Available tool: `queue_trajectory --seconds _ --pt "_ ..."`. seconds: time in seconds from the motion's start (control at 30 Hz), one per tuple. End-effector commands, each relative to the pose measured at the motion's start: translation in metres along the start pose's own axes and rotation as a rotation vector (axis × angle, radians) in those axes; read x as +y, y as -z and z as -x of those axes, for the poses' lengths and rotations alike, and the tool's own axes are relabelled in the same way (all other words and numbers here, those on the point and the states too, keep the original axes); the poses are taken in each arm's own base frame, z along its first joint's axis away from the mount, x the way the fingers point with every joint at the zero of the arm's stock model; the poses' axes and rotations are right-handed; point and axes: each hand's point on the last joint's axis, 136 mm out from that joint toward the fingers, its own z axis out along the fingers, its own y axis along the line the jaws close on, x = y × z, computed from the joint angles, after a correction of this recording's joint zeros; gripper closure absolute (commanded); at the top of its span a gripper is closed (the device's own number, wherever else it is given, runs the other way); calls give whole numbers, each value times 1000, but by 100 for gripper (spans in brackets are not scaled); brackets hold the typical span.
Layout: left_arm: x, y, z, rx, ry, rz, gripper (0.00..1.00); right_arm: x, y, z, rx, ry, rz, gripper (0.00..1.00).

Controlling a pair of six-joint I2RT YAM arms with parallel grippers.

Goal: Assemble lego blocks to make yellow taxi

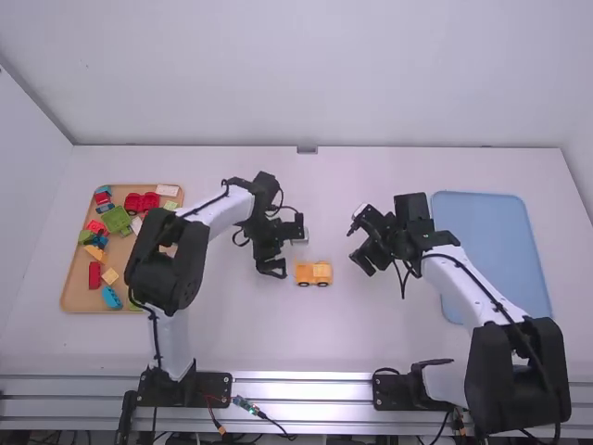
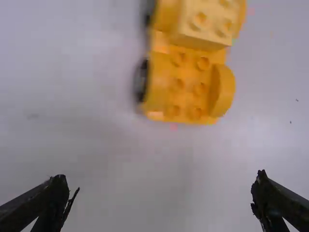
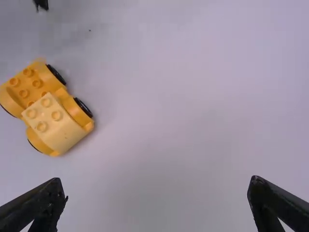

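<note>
Smooth white tabletop (image 1: pixel 250 334) bears a studded yellow car (image 1: pixel 306 272) between left gripper (image 1: pixel 288 250) and right gripper (image 1: pixel 356 243), both released.

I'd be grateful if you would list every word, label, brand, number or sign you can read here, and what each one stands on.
There are none that can be read.
Yellow car base and pale yellow block on it: no legible text.
White block in the tray: any print is too small to read.
</note>
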Motion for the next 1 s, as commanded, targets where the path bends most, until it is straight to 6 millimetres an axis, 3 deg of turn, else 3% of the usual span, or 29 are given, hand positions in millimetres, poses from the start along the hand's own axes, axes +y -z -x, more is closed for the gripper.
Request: queue_trajectory --seconds 0.0,0.07,0.27,0.33,0.43,0.5,0.67,0.83,0.87,0.97 --pt "30 25 -3 -8 126 82 1 -6 7 12 -33 11 -23 1" --pt "51 46 -16 9 261 152 1 -8 7 15 -45 18 -35 1" --pt "83 81 -46 -66 541 251 1 -17 10 28 -86 3 -65 1" --pt "97 98 -66 -104 718 318 1 -21 12 32 -97 -4 -79 1" --pt "109 125 -114 -70 963 469 1 -25 14 35 -96 1 -98 1" --pt "107 143 -142 -40 1095 564 1 -27 16 40 -107 5 -105 1" --pt "105 166 -171 -86 1236 635 1 -35 19 50 -150 -9 -134 1" --pt "94 187 -240 -91 1581 753 1 -39 20 56 -172 -2 -149 1" --pt "84 192 -269 -68 1737 806 1 -40 21 58 -182 3 -157 1" --pt "62 198 -310 -27 1969 880 1 -43 22 63 -200 10 -169 1"
